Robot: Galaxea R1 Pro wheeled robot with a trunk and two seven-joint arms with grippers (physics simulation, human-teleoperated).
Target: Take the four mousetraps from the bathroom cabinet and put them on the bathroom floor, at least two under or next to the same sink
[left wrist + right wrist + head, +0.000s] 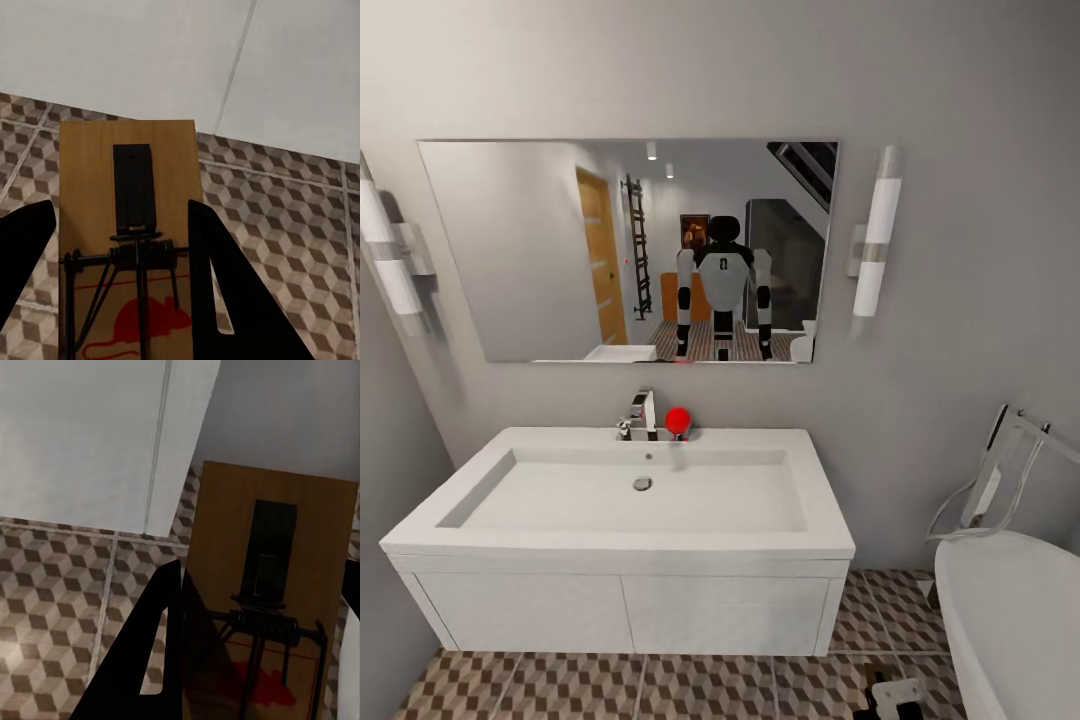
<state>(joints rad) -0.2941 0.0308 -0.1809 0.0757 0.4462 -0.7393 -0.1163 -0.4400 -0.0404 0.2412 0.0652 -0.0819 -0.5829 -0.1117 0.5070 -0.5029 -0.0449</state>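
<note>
Before the bathroom sink (pixel 620 520), my left gripper (pixel 120 285) clamped on one mousetrap (pixel 127 225) above bathroom floor (pixel 285 225), my right gripper (pixel 262 645) clamped on second mousetrap (pixel 270 562)

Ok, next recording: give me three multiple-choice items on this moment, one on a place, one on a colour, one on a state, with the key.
1. What stands by the faucet on the bathroom sink?
A. a red ball
B. a green bottle
C. a blue cup

2. The mouse printed on the left gripper's mousetrap is:
A. red
B. white
C. blue

3. The vanity doors are:
A. both open
B. one open
C. both shut

Key: A, the red ball sits beside it; A, red print at the board's near end; C, flat fronts flush.
</note>
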